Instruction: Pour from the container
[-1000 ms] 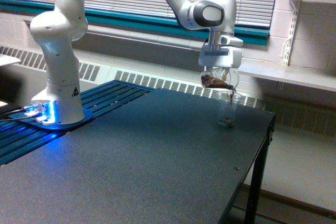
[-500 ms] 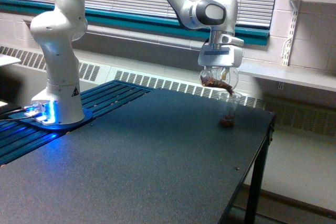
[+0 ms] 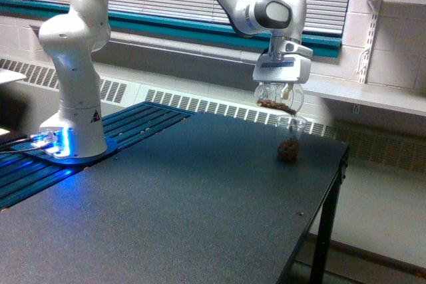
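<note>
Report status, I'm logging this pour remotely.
Gripper shut on container, tipped over the receiving cup. Brown bits piled in that cup's bottom; some left in the container. Nothing in the way on the table.

Dark speckled table [image 3: 166,217], clear cup [image 3: 289,140] holding brown bits near its far corner, robot base [image 3: 73,139] opposite

We see the container [image 3: 278,98], a small clear cup with smooth rounded walls, clamped between the fingers of the claw [image 3: 279,96] and hanging just under the claw's body. It lies tipped on its side, mouth toward the exterior view's right. A thin layer of brown bits lies along its lower wall, toward its mouth.
</note>
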`<control>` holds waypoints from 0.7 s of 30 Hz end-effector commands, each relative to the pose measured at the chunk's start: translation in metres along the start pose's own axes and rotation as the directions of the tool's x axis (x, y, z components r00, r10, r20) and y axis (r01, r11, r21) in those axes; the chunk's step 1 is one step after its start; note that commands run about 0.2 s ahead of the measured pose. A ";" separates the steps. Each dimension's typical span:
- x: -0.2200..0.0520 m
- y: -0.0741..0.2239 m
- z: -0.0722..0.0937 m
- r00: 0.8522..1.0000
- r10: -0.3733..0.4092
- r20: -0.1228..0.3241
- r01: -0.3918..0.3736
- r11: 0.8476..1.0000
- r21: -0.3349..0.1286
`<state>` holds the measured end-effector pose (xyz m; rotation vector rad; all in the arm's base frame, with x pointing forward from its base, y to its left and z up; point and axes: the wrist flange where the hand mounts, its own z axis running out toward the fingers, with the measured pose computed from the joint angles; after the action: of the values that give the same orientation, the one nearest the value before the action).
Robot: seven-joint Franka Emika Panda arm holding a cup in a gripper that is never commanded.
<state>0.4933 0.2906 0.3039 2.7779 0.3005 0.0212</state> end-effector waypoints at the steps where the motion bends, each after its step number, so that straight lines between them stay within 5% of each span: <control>1: 0.003 -0.007 -0.006 0.998 -0.055 0.011 0.055 0.998 -0.025; 21: 0.012 -0.014 -0.010 0.987 -0.116 0.114 0.126 0.989 -0.081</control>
<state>0.5007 0.3029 0.3044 2.6819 0.3811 -0.1176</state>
